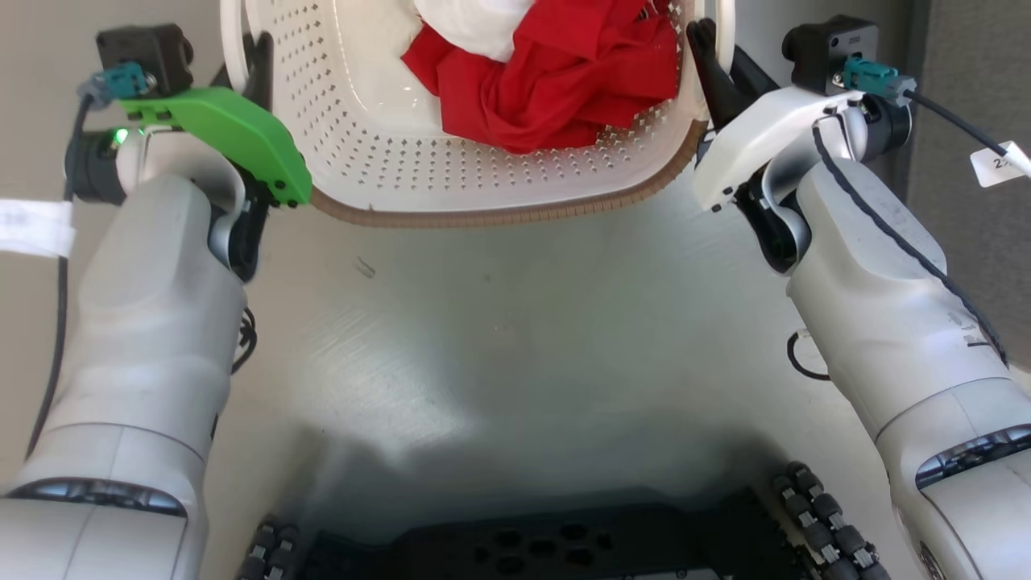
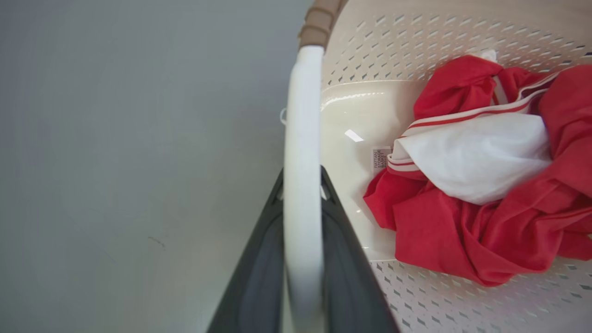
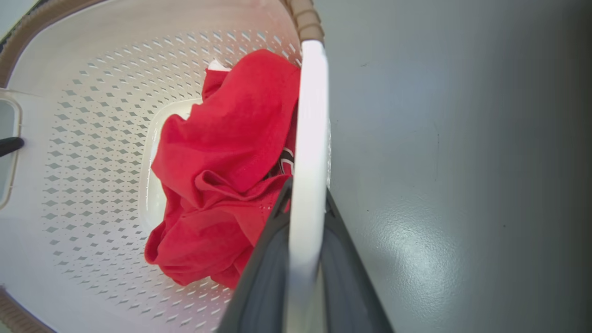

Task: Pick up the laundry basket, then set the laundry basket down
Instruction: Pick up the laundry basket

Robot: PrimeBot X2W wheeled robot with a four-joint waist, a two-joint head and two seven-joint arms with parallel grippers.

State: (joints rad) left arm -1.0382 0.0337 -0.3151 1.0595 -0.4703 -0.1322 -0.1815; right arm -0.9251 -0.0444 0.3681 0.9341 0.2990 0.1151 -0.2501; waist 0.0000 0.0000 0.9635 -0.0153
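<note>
The pale grey floor (image 1: 515, 322) spreads in front of the robot's dark base. The laundry basket (image 1: 387, 153) sits at the top centre of the head view, open side up, its handle-to-handle axis running left to right across the robot's front. Its far side is cut off, so its long axis cannot be told for sure. Inside lies a crumpled red garment (image 1: 564, 80) wrapped around a white cloth (image 2: 476, 157) with red stripes along its edge. The left gripper (image 2: 301, 178) pinches the left handle (image 2: 303, 115) between its dark fingers, and the right gripper (image 3: 307, 187) pinches the right handle (image 3: 311, 115) likewise. A small white sticker (image 2: 380, 158) on the basket's bottom bears red print too small to read.
</note>
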